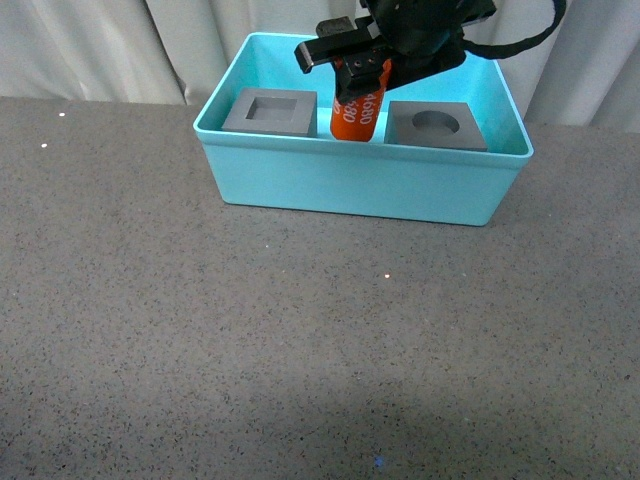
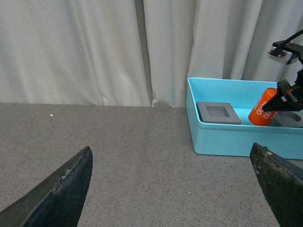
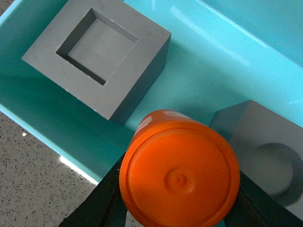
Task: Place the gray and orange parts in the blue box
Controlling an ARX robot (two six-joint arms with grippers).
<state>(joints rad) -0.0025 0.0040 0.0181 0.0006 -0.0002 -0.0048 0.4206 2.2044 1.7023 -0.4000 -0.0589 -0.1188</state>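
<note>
Right gripper (image 1: 362,75), at the upper centre of the front view, is clamped on the orange cylinder (image 1: 358,112), its black fingers pressed against the upper end on either side. The cylinder hangs slightly tilted inside the blue box (image 1: 350,185), white numerals facing the camera. Its lower end drops behind the box's near wall, so I cannot tell whether it touches the floor. It sits between the two gray cubes, close to both. The cube with the square recess (image 1: 270,110) lies to its left in the frame, and the cube with the round recess (image 1: 436,125) to its right. Both rest in the box with their recesses facing up. The right wrist view looks straight down on the cylinder's round orange end, with a cube on either side. The box stands on the speckled gray table (image 1: 300,340), in front of a pale curtain (image 1: 80,45).

The left gripper (image 2: 171,149) is empty, its two dark fingers spread wide at the lower corners of its wrist view, well apart from the box.
</note>
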